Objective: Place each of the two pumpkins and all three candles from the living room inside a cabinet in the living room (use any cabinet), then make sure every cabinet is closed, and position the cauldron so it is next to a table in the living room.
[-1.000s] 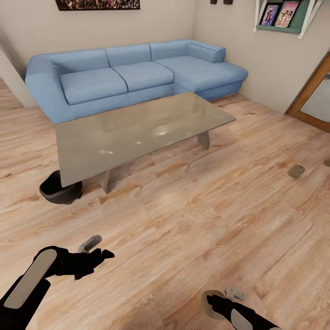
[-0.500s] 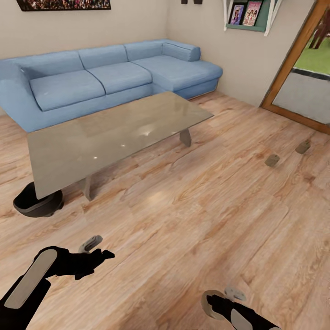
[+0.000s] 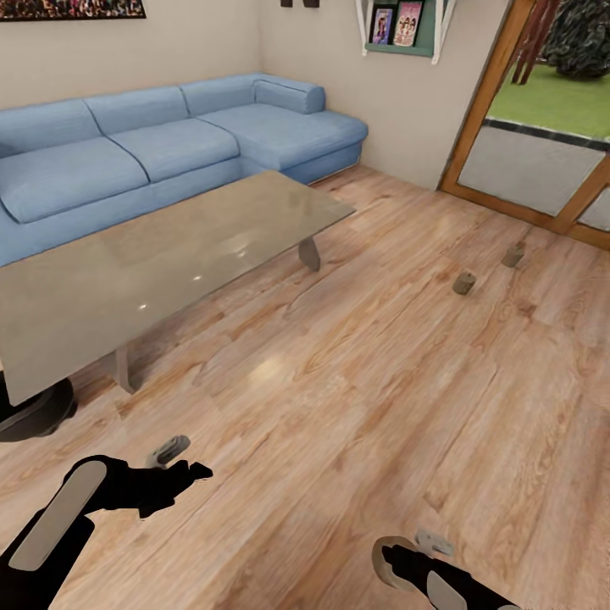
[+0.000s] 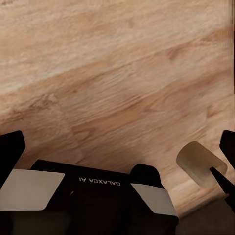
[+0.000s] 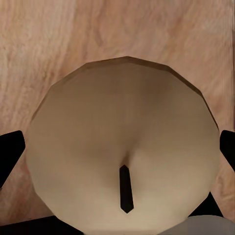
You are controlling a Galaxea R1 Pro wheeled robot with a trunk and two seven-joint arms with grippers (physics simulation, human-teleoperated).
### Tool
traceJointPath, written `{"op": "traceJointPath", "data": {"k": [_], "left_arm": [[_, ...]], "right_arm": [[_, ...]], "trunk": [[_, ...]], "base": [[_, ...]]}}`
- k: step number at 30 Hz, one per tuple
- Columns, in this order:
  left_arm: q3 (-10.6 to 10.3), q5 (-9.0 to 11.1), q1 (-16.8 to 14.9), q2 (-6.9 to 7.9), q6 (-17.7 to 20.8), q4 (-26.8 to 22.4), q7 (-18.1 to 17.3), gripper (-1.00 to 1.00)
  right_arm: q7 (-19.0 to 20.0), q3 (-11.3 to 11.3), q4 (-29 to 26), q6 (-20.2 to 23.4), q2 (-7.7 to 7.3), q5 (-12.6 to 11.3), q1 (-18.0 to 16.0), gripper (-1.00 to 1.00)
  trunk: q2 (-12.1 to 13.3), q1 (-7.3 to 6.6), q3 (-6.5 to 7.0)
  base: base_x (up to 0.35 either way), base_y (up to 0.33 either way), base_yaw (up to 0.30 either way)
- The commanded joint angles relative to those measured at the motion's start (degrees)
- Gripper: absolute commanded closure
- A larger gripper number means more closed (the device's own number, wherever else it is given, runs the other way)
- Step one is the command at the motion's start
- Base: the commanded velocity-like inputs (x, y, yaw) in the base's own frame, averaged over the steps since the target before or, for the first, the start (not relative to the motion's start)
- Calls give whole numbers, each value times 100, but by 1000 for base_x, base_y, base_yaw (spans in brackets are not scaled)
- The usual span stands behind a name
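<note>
warm plank wood floor [image 3: 356, 398] fills the room. a blue corner sofa [image 3: 169, 144] lines the far left wall, beige walls [image 3: 195, 42] behind it. a green wall shelf [image 3: 402, 25] hangs far right, beside a wood-framed glass door [image 3: 542, 169] showing grass.

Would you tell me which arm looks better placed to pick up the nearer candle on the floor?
Probably left: the left gripper is open and empty, while the right gripper is shut on a candle. The nearer floor candle lies ahead to the right, though.
</note>
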Motion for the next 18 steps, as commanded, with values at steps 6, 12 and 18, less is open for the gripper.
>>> {"op": "traceJointPath", "data": {"k": [6, 12, 18], "left_arm": [[-6, 58, -2, 5, -3, -7, 60, -100], [-13, 50, -2, 5, -3, -7, 63, -100], [-15, 49, -2, 5, -3, -7, 68, -100]], "right_arm": [[-13, 30, -12, 20, 0, -31, -3, 100], [-12, 30, -12, 20, -3, -31, -3, 100], [-5, 30, -20, 20, 3, -31, -3, 100]], "trunk": [[-2, 1, -4], [-2, 1, -4], [-2, 1, -4]], "base": [[219, -42, -264], [245, -103, -264], [307, -78, -264]]}}
